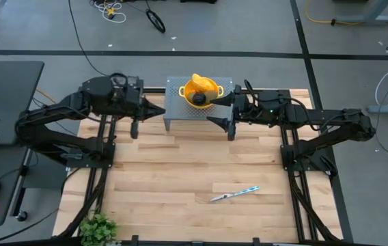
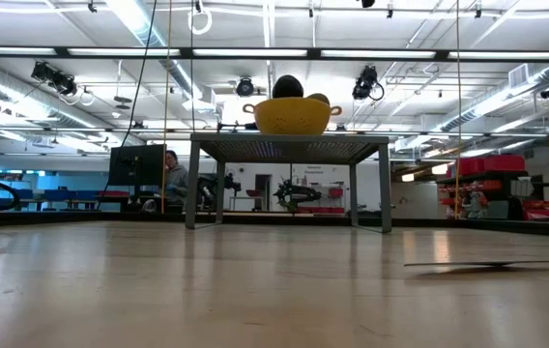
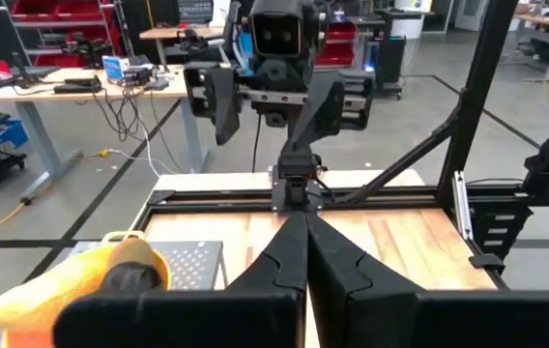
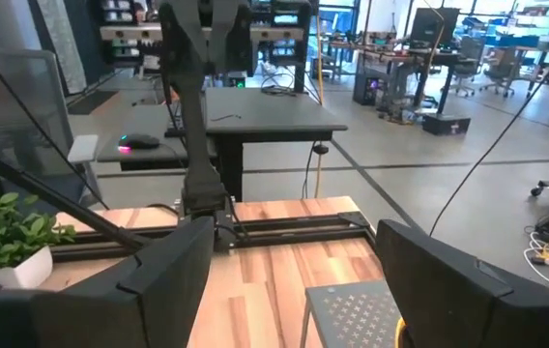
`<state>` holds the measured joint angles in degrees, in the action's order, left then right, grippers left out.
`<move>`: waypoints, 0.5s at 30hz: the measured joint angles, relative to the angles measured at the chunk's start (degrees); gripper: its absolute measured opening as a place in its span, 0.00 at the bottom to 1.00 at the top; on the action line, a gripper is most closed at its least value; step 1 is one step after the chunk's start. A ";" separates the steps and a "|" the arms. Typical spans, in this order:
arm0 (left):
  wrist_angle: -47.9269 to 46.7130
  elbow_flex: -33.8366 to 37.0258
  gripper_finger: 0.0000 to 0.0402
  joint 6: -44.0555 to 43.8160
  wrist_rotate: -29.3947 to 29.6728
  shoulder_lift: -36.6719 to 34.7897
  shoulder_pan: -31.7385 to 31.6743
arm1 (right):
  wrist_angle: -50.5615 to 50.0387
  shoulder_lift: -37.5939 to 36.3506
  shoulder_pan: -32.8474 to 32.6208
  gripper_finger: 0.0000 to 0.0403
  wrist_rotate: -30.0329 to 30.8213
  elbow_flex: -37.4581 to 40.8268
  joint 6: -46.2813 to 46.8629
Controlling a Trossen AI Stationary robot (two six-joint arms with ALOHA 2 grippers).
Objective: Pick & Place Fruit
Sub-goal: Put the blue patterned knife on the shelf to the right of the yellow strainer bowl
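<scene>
Fingers parked either side of the fruit (image 1: 199,98): left gripper (image 1: 160,109) pinched closed, right gripper (image 1: 216,110) spread open, both empty.
Fruit sits piled in the yellow bowl (image 1: 208,85) atop the far grey stand (image 1: 177,109), suggesting placement is finished.

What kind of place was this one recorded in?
Likely an open robotics lab or workshop: exposed ceiling ducts, workbenches with cables and gear, red parts bins, and a wooden table between two arms.

Fruit (image 1: 199,96) all piled together in the yellow perforated bowl (image 1: 211,89) up on the small grey perforated stand (image 1: 175,102) at the far middle of the table. Dark round piece (image 2: 287,87) poking above the rim, plus an olive-brown one (image 2: 318,99) just beside it. Yellow-orange bit (image 1: 198,80) sticking up at the back. Rest hidden inside, can't tell
</scene>
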<state>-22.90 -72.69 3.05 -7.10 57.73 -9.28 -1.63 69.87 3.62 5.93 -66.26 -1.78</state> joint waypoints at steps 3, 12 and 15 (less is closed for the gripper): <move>-1.24 0.00 0.00 0.02 0.74 -2.35 0.00 | -0.12 0.00 -0.09 0.74 0.00 0.00 -0.01; -4.39 0.00 0.00 0.22 1.53 -6.36 -0.02 | -1.14 0.00 -0.09 0.74 0.00 0.00 -0.18; -4.67 0.13 0.00 0.18 2.31 -7.08 -0.02 | -1.20 0.00 -0.09 0.74 0.00 0.00 -0.18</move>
<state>-27.57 -72.56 3.23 -4.79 50.65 -9.30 -2.83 69.87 3.53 5.93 -66.26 -1.96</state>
